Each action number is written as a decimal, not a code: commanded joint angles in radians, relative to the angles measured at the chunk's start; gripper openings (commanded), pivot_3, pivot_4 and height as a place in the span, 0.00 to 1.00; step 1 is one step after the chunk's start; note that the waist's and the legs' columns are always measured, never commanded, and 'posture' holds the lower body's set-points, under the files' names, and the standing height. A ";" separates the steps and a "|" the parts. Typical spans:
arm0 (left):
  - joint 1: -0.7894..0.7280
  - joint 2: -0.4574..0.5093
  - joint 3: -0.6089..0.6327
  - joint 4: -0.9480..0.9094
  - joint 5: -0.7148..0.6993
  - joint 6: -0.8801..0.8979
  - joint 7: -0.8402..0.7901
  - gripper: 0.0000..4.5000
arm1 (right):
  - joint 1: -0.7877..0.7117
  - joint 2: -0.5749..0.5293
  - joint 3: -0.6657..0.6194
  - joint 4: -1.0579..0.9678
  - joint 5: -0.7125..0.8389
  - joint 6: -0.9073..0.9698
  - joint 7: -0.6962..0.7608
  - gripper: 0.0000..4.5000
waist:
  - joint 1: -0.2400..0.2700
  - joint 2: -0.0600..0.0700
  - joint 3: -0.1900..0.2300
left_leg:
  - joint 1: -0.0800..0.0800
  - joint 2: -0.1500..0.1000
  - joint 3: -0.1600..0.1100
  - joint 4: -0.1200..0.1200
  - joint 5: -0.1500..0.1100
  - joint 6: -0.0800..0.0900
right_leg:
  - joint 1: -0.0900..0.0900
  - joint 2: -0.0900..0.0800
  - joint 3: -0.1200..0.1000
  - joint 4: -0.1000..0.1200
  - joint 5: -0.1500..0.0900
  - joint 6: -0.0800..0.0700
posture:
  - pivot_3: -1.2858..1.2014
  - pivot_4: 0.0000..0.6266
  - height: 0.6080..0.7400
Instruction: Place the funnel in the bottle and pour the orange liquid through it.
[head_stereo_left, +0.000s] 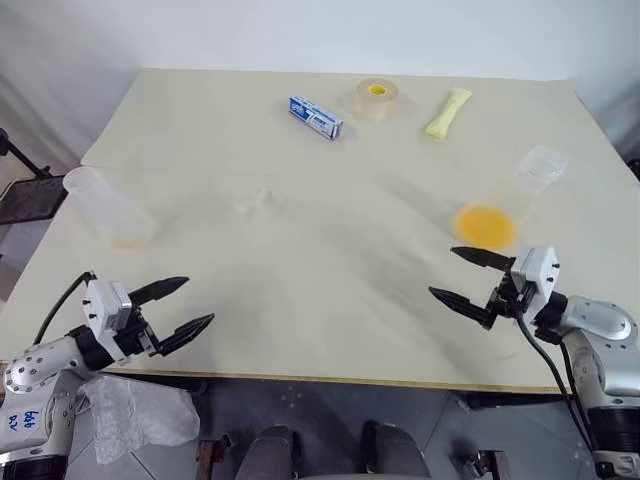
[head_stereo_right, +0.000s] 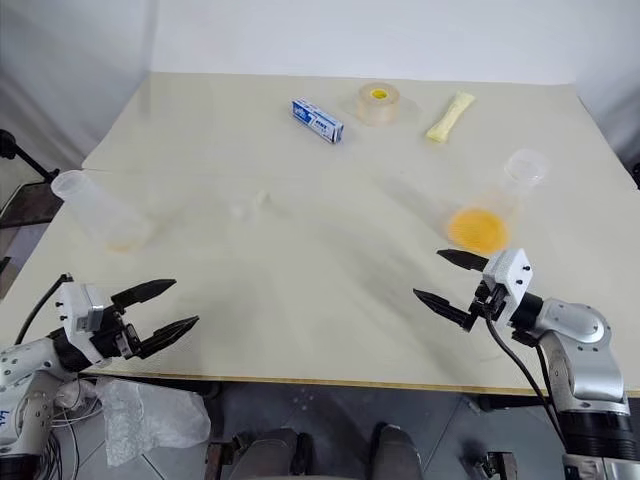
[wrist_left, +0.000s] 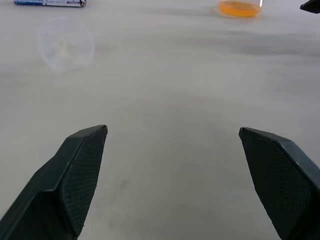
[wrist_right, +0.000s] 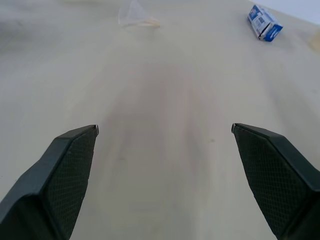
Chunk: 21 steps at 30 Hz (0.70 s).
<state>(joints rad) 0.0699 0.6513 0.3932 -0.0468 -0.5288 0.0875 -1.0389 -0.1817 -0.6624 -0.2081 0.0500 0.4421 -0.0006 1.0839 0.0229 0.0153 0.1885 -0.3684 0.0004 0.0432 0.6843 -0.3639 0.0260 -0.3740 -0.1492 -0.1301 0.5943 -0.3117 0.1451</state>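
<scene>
Head views: cream worktop (head_stereo_left: 320, 300), nothing started. Left end effector (head_stereo_left: 178, 306) at the near-left edge, fingers spread wide, empty. Right end effector (head_stereo_left: 470, 278) at the near right, also spread wide and empty, tips turned inward. Both look parked for a first reach.

An open clear cup stands upright on the right side, just beyond the right end effector; the orange liquid (head_stereo_left: 484, 225) pools in its wide base. That fits the task: the liquid looks to be still in the vessel to pour from. The clear bottle stands upright on the left with a faint orange trace inside. The funnel (head_stereo_left: 255, 200), nearly invisible, sits mid-worktop between them, apart from both.

Far side, likely clutter: a blue box (head_stereo_left: 316, 117), a tape roll (head_stereo_left: 376, 98), a yellow packet (head_stereo_left: 447, 111).

Left wrist view: fingers apart over bare worktop, funnel (wrist_left: 65, 44) ahead as a faint round rim, well clear.

Right wrist view: fingers apart, funnel (wrist_right: 134, 15) far ahead, blue box (wrist_right: 265, 22) beyond.

Probable first step: fetch the funnel.
</scene>
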 joint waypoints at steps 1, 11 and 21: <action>-0.002 0.006 0.031 -0.029 -0.022 0.048 0.062 1.00 | -0.007 0.015 -0.004 -0.014 0.005 -0.018 -0.014 0.99 | 0.000 0.000 0.000 | 0.000 0.000 0.000 0.000 0.000 0.000 | 0.000 0.000 0.000 0.000 0.000 0.000 | 0.52 0.24 1.00; 0.042 -0.036 0.075 -0.175 -0.067 0.196 0.264 1.00 | -0.056 0.046 0.038 0.012 -0.003 -0.015 -0.013 0.99 | -0.003 0.000 0.000 | 0.000 0.000 0.000 0.001 0.000 0.000 | 0.000 0.000 0.000 0.001 0.000 0.000 | 0.52 0.24 1.00; 0.178 -0.180 0.353 -0.295 -0.061 0.129 0.576 1.00 | -0.177 0.099 0.088 0.115 -0.003 -0.027 0.039 0.99 | -0.007 -0.002 -0.001 | 0.001 0.001 0.000 0.001 0.000 0.000 | 0.000 0.000 0.001 0.002 0.000 0.000 | 0.52 0.24 1.00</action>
<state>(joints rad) 0.2154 0.4799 0.6817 -0.2982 -0.5836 0.2395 -0.4980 -0.3386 -0.5713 -0.1182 0.1665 0.4234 -0.0041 1.1080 0.0161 0.0138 0.1879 -0.3679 0.0009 0.0426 0.6856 -0.3638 0.0257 -0.3740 -0.1492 -0.1293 0.5962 -0.3116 0.1451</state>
